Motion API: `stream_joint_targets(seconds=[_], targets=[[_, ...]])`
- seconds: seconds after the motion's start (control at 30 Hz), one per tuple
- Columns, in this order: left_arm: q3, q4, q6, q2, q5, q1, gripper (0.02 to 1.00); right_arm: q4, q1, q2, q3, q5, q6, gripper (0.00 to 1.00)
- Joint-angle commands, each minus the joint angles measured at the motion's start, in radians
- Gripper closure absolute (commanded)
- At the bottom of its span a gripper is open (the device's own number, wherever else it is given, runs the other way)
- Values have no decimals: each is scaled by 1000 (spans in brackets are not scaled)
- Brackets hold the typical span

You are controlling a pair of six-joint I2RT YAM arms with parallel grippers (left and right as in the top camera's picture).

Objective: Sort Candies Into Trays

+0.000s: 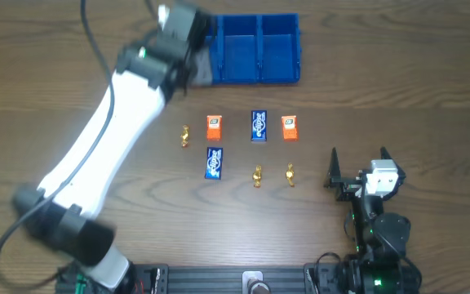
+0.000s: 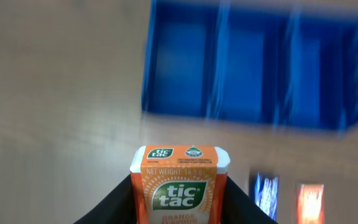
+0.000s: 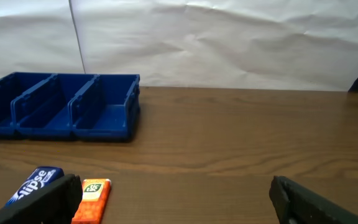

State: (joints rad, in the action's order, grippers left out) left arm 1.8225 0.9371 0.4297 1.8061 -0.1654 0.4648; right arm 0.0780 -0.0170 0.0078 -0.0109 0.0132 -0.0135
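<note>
Left wrist view shows the left gripper (image 2: 179,214) clenched on a held box (image 2: 180,180), one black finger (image 2: 114,202) on each side of it. The box is orange with a white cap, and its label faces the camera: a green leaf-shaped logo with white letters, a smaller copy of it above, and one line of white print. Beyond the box lies the tray (image 2: 253,74), blue, with three compartments; the box is near it, and bare table (image 2: 61,81) is between them. This grasp is hidden in the top view, where the arm covers it and the gripper is seen just beside the tray's left end.

Top view gives the full layout. Below the tray, two orange boxes (image 1: 214,126) (image 1: 290,127) lie in a row with a blue pack (image 1: 259,126) between them. A second blue pack (image 1: 214,162) lies under the left orange box. Three gold candies (image 1: 185,135) (image 1: 257,175) (image 1: 290,174) are near them, each apart from the others. The blue packs have white letters, too small to tell here.

The right gripper (image 1: 357,167) is low on the right of the table, released, with its fingers wide apart and nothing between them. Right wrist view shows what the others do not: a white sheet (image 3: 229,43) behind the table. It also sees the tray from the side, and one blue pack beside one orange box close to its own finger (image 3: 42,202).
</note>
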Motion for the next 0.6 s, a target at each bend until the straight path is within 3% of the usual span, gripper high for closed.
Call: stream_joint_targets(seconds=[0.03, 0.2, 0.37, 0.6], targets=[[437, 67, -71, 344, -14, -79, 691, 5, 5, -5, 3, -8, 11, 3], [665, 74, -72, 593, 55, -121, 689, 5, 5, -5, 3, -8, 11, 3], [681, 48, -142, 657, 103, -122, 682, 5, 5, -5, 3, -8, 11, 3], [681, 56, -165, 657, 103, -122, 617, 5, 5, -5, 3, -8, 11, 3]])
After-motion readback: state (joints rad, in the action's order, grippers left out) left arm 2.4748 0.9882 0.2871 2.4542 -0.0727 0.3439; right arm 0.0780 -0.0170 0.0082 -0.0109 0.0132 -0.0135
